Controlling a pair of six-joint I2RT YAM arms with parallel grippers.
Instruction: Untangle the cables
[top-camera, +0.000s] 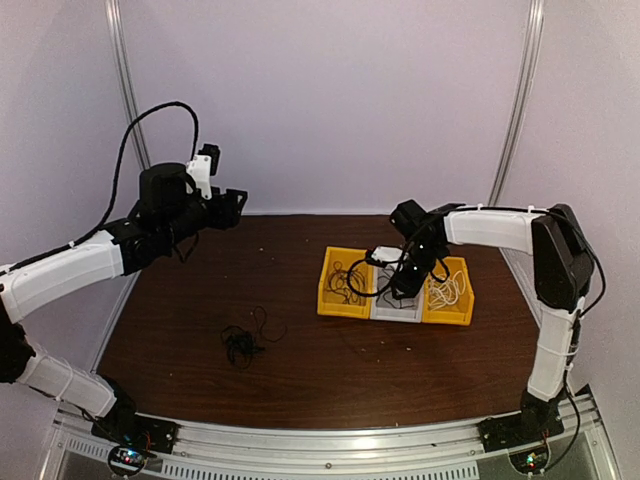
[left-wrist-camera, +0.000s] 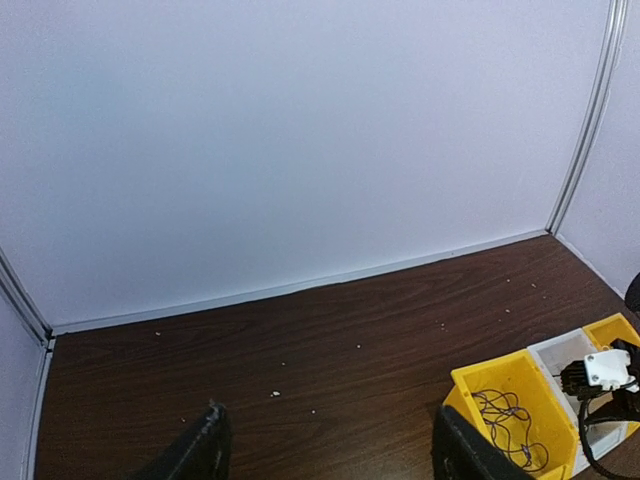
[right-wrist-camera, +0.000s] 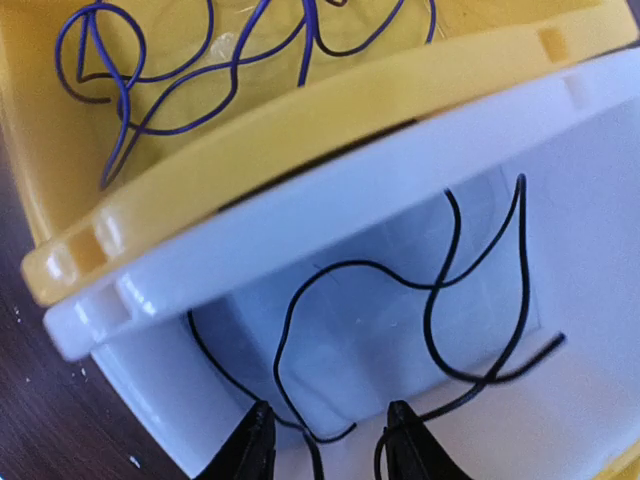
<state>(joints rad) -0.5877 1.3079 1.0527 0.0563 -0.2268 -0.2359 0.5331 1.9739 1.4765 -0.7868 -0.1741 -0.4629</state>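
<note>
**Top external view.** I count two arms, three bins and four cable lots. The left yellow bin, white bin and right yellow bin stand touching in a row on the table. A black tangle lies loose on the wood, well apart from the bins. It is at 6 o'clock from the raised left gripper and at 8 o'clock from the right gripper, which hangs over the white bin. A pale cable fills the right yellow bin. There is open table from 9 to 6 o'clock of the bins.

**Left wrist view.** The left gripper is spread wide and holds nothing. The left yellow bin, with a thin dark cable inside, is at 3 o'clock. The back wall is at 12 o'clock, with bare wood between.

**Right wrist view.** The right gripper is partly open. One black cable lies in the white bin, and a strand runs between the fingers, unclamped. The left yellow bin's rim sits at 12 o'clock, touching the white rim. The thin dark cable lies beyond it.
</note>
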